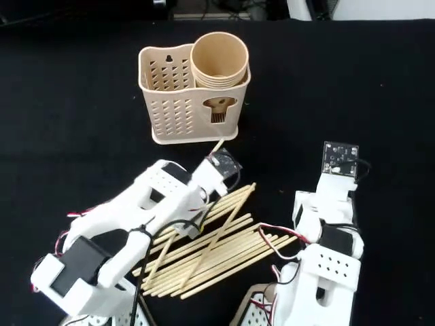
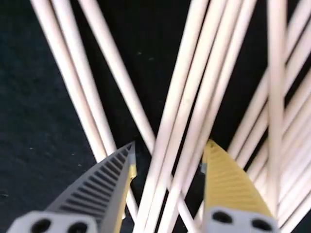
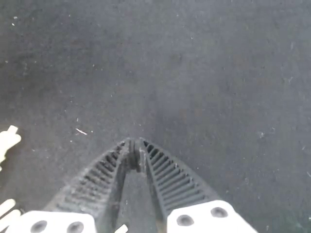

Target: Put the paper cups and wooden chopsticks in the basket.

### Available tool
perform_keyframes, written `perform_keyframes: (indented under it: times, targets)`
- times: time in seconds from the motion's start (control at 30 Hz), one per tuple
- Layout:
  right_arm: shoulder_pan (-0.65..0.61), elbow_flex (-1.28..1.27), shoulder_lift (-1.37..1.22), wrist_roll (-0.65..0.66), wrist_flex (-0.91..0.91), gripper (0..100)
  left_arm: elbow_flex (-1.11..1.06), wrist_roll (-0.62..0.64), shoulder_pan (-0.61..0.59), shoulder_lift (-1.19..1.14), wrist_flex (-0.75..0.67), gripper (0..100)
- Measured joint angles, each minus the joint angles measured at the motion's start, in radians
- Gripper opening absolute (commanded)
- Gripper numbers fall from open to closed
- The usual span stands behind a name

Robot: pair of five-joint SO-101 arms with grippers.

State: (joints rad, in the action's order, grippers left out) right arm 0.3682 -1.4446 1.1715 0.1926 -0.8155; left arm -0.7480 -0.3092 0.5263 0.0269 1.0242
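Left hand [image 2: 170, 145] gapes over the chopsticks [image 2: 194, 97], several between its jaws, none gripped — light, stiff, slippery sticks, probably best pinched mid-length. Right hand [image 3: 133, 145] closed, empty.

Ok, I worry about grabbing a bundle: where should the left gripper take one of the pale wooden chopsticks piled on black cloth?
Probably mid-length, from straight above, closing across the shaft: the pale wooden chopsticks lie flat and crossed, so pick a top one. The open left gripper straddles several.
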Motion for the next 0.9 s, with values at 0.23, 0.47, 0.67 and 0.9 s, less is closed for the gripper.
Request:
perform_keyframes:
  times: [0.23, 0.47, 0.67, 0.9]
  targets:
    - [0.0, 0.0, 0.0, 0.0, 0.0, 1.5, -0.003, 0.0, 0.051, -0.005, 0.041, 3]
    - [0.0, -0.005, 0.0, 0.0, 0.0, 1.5, -0.003, 0.0, 0.051, -0.005, 0.048, 3]
    - [0.0, -0.011, 0.0, 0.0, 0.003, 1.5, -0.005, -0.043, 0.049, 0.048, 0.106, 3]
    - [0.0, -0.012, 0.0, 0.0, 0.006, 1.5, -0.025, -0.163, -0.097, 0.298, 0.232, 3]
